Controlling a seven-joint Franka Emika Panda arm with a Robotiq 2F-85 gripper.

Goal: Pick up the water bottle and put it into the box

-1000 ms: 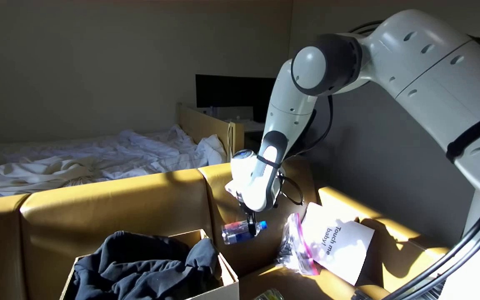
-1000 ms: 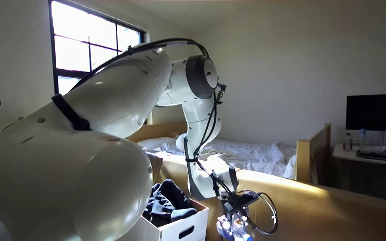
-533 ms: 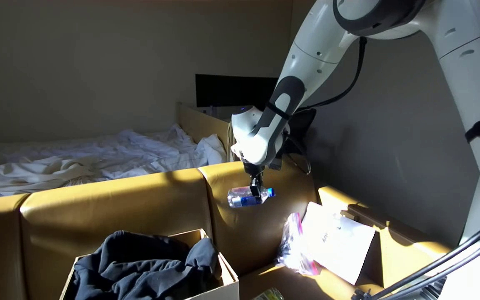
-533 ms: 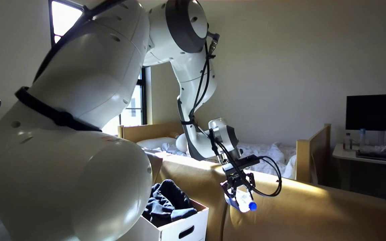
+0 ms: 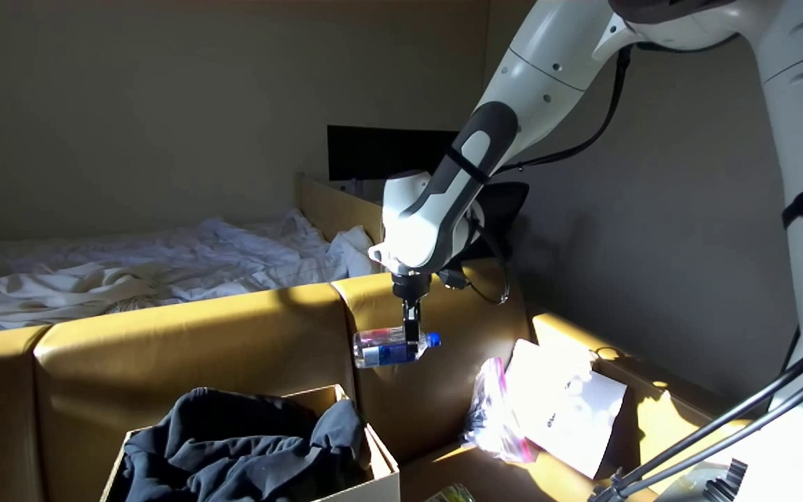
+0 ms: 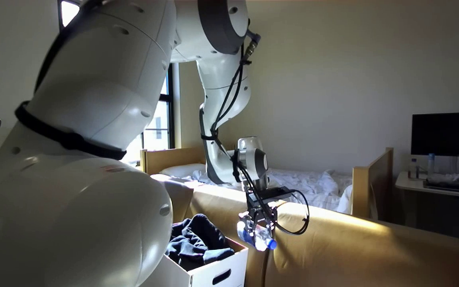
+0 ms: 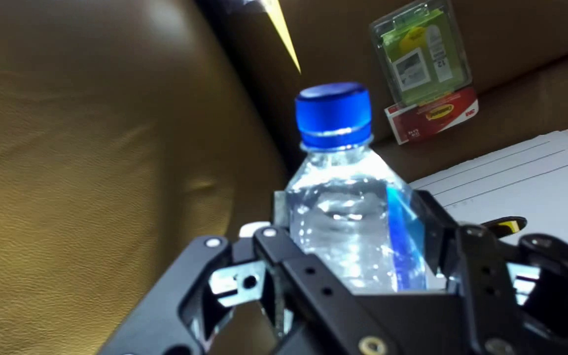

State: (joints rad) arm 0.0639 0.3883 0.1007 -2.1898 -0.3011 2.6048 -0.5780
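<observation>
The water bottle (image 5: pixel 373 348) is clear plastic with a blue cap, a blue label and a reddish patch. It lies nearly level in my gripper (image 5: pixel 412 341), in the air before the sofa back. In the wrist view both fingers of the gripper (image 7: pixel 355 217) press on the sides of the bottle (image 7: pixel 336 231), cap pointing away. In an exterior view the bottle (image 6: pixel 262 240) hangs right of the box (image 6: pixel 235 265). The cardboard box (image 5: pixel 370 488) sits lower left of the bottle in an exterior view. Dark clothing (image 5: pixel 248 446) fills it; its floor is hidden.
The tan sofa back (image 5: pixel 192 355) rises behind the box. A zip bag (image 5: pixel 495 418) and a white printed sheet (image 5: pixel 569 418) lie on the right of the sofa. A green and red package (image 7: pixel 424 64) lies on the seat. A bed stands behind the sofa.
My gripper has lifted the bottle from lower before the sofa back. In the last half second it has shifted left, towards the box side. The box has not moved.
</observation>
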